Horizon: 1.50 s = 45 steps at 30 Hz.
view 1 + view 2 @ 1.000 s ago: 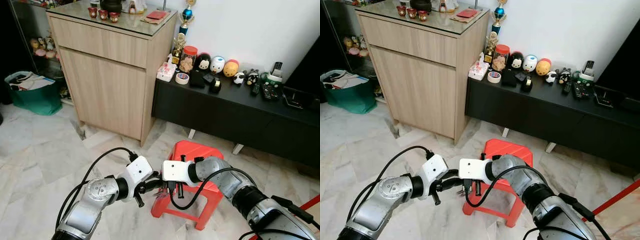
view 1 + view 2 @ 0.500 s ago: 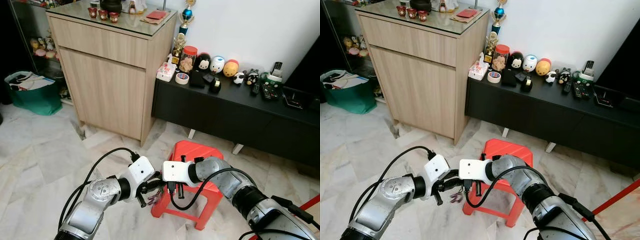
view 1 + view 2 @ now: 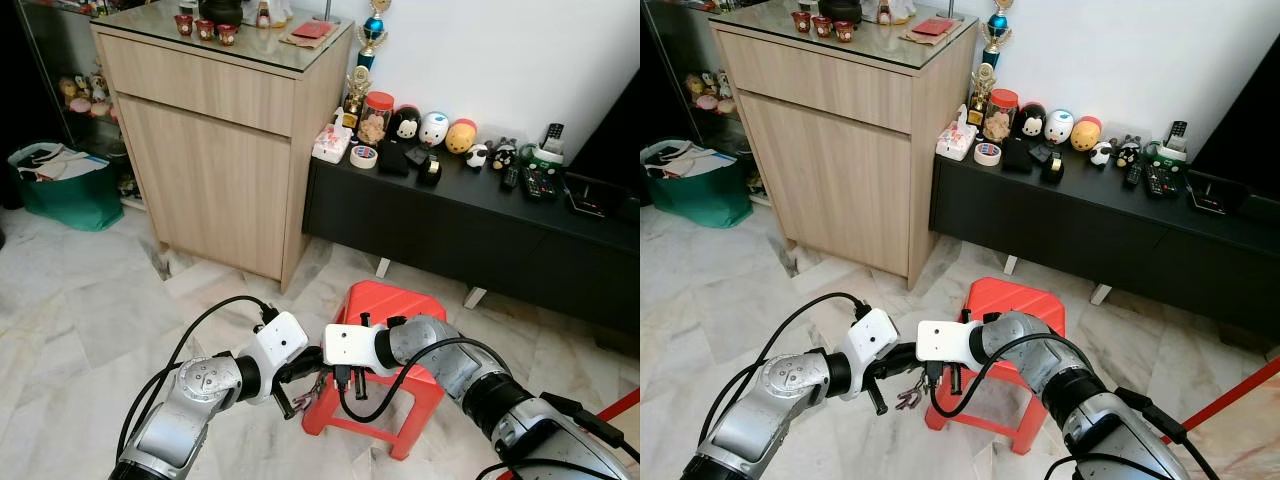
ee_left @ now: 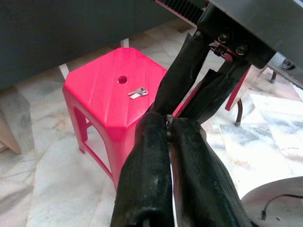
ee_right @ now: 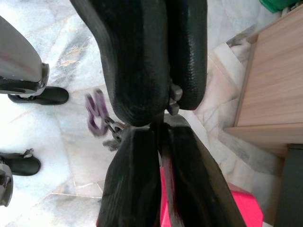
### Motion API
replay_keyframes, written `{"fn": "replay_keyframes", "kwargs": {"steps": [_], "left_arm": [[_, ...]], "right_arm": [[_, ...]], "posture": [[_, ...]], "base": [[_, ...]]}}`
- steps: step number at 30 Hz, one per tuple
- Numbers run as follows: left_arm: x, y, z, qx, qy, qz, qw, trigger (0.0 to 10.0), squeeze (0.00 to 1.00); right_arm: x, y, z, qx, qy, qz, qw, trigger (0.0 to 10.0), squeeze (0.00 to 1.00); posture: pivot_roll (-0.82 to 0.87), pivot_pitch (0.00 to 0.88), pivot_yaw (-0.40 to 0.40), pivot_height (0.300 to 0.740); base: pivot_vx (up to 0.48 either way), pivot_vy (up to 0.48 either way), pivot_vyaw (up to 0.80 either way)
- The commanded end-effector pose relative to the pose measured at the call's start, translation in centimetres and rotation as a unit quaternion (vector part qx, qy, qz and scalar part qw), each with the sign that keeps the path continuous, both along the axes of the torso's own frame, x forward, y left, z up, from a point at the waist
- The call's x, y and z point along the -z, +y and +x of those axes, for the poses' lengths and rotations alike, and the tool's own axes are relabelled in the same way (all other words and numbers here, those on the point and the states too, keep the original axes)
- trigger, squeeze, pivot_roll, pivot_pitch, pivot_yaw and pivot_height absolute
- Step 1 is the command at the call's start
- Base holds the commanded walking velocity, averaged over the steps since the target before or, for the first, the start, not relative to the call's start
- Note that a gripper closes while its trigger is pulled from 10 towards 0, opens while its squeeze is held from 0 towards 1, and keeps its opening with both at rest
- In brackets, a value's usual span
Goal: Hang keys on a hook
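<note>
The keys (image 3: 300, 402) are a small bunch on a metal ring with a purple charm (image 5: 97, 113). They dangle low in front of the red stool (image 3: 395, 305). My left gripper (image 4: 168, 127) and my right gripper (image 5: 161, 132) meet tip to tip there, both shut on the ring's metal link. The left arm comes in from the left with its white wrist box (image 3: 280, 340). The right arm's white wrist box (image 3: 350, 347) sits against it. Two separate small silver keys lie on the stool's top beside its centre hole.
A wooden cabinet (image 3: 215, 150) stands at the back left. A low black sideboard (image 3: 470, 225) with toys, tape and remotes runs along the white wall. A green bag (image 3: 60, 185) sits at the far left. Marble floor (image 3: 90, 330) lies open to the left of the stool.
The dangling keys have swung a little to the left and hang lower under the joined fingertips. The left wrist has tipped slightly downward; the right arm has hardly moved.
</note>
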State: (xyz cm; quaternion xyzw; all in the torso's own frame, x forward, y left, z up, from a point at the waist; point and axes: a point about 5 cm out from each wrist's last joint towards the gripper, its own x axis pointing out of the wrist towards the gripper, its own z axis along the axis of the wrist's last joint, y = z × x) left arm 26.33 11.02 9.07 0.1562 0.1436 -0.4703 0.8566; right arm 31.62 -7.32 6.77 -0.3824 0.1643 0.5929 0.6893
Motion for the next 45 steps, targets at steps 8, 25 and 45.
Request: {"fn": "replay_keyframes", "kwargs": {"steps": [8, 25, 45], "left_arm": [[0.35, -1.02, -0.56, 0.027, 0.013, 0.002, 1.000, 0.0, 0.00], [0.03, -1.06, -0.34, 0.028, 0.005, 0.000, 1.000, 0.0, 0.00], [0.20, -1.05, -0.38, 0.039, 0.006, 0.011, 0.999, 0.0, 0.00]], "right_arm": [[-0.84, -0.22, 0.76, 0.014, -0.017, 0.009, 1.000, 10.0, 0.00], [-0.52, -0.63, 0.66, 0.010, -0.009, -0.005, 1.000, 10.0, 1.00], [-0.56, -0.80, 0.40, -0.016, 0.002, -0.020, 1.000, 10.0, 1.00]], "posture": [[0.13, 0.000, -0.153, 0.740], [0.13, 0.000, -0.155, 0.740], [0.12, 0.000, -0.153, 0.740]], "base": [[0.000, 0.000, 0.00], [0.000, 0.000, 0.00], [0.000, 0.000, 0.00]]}}
